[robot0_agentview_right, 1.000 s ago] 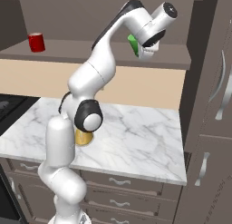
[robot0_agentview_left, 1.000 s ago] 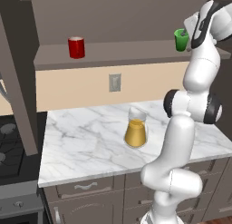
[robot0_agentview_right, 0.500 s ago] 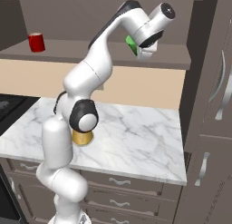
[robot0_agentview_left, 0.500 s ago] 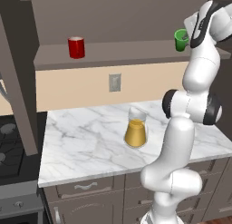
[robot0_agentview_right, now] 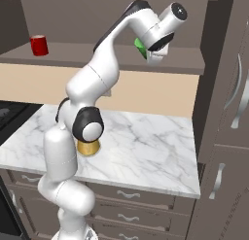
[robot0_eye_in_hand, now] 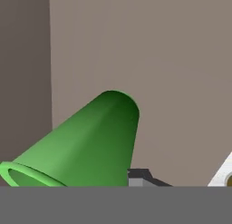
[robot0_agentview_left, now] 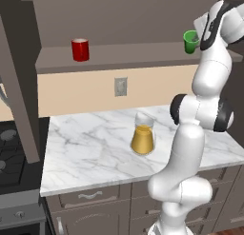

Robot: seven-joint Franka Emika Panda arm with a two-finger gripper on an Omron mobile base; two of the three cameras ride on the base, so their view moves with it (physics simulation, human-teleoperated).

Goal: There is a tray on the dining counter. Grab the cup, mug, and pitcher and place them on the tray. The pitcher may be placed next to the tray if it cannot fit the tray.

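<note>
The small green cup [robot0_agentview_left: 190, 41] stands at the right end of a high brown shelf [robot0_agentview_left: 124, 55]. My gripper [robot0_agentview_left: 199, 38] is up against it, shut on its rim side. In the right base view the hand [robot0_agentview_right: 154, 45] hides most of the cup [robot0_agentview_right: 139, 43]. In the hand view the cup [robot0_eye_in_hand: 90, 141] lies large and slanted, with one dark fingertip [robot0_eye_in_hand: 138, 175] beside it. The red mug [robot0_agentview_left: 80, 49] stands at the shelf's left end. The glass pitcher [robot0_agentview_left: 143, 134] with orange liquid stands on the marble top below. The tray and the dining counter are out of view.
A short marble top with drawers [robot0_agentview_left: 90, 148] lies under the shelf, with a wall outlet [robot0_agentview_left: 121, 86] above it. A stove [robot0_agentview_left: 12, 155] sits to its left. Tall dark cabinets [robot0_agentview_right: 226, 112] stand close on the right.
The jaws have closed from wide open onto the green cup. The arm has shifted a little to the left, and the other vessels have stayed where they were.
</note>
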